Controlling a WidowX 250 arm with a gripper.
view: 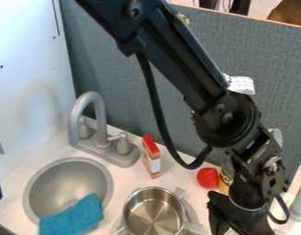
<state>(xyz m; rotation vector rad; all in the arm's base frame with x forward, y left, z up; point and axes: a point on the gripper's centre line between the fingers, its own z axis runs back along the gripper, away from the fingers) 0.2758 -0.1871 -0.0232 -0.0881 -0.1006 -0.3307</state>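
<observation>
**Three things crowd your gripper's side of the counter**

Your main hazard, as I judge it, is a sideways knock. The gripper (239, 222) hangs low at the bottom right of the view, with the yellow can (225, 179) and the round red ball (207, 177) just behind it. If you swing toward the back wall without lifting, you could tip the can or set the ball rolling. The can is partly hidden by the arm (230, 120), so its clearance is easy to misjudge.

Swing toward the sink (68, 188) while low, and you could clip a handle of the metal pot (153, 212) and drag or turn it. Watch the cable (158, 110) too: its slack loop droops near the upright red-and-white box (152, 157), and a broad arm move might catch the box and topple it. The blue cloth (73, 216), draped over the sink's near rim, seems at little risk.

As for the layout, the can is closest, just beyond the gripper, with the ball beside it. The pot lies to the gripper's left in the view, a little apart. You cannot tell from here whether the gripper is wide, narrow or holding anything, so confirm that before moving.
</observation>
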